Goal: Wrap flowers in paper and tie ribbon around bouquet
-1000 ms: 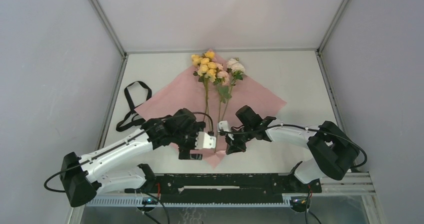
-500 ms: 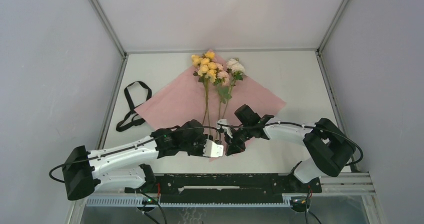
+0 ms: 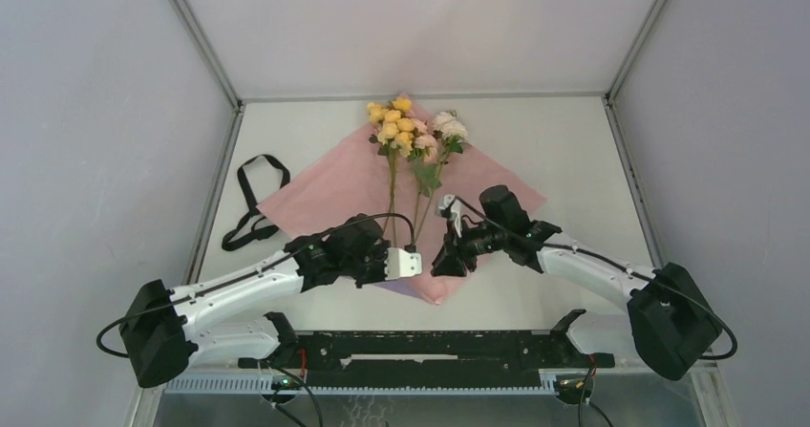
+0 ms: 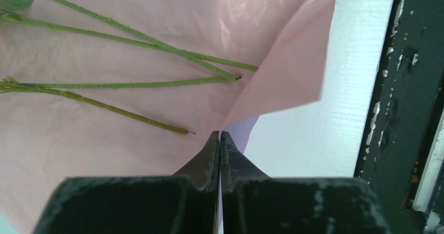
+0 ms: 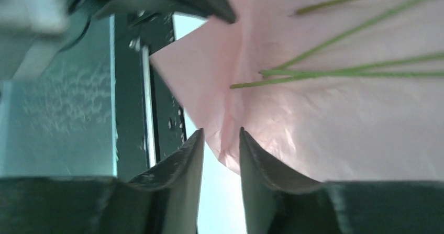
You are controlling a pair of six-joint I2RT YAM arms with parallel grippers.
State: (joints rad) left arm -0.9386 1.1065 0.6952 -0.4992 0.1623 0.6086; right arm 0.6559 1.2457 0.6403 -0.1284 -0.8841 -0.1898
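Left hand (image 4: 220, 135) I see pinched shut on the near corner of the paper (image 3: 325, 183), which lies pink face up on the desk (image 3: 564, 131) under the flowers (image 3: 413, 133), while the right hand (image 5: 221, 137) stands half open, straddling the paper's folded edge.

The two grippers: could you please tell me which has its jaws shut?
The left gripper, jaws pinched together on the paper; the right gripper has its jaws standing apart.
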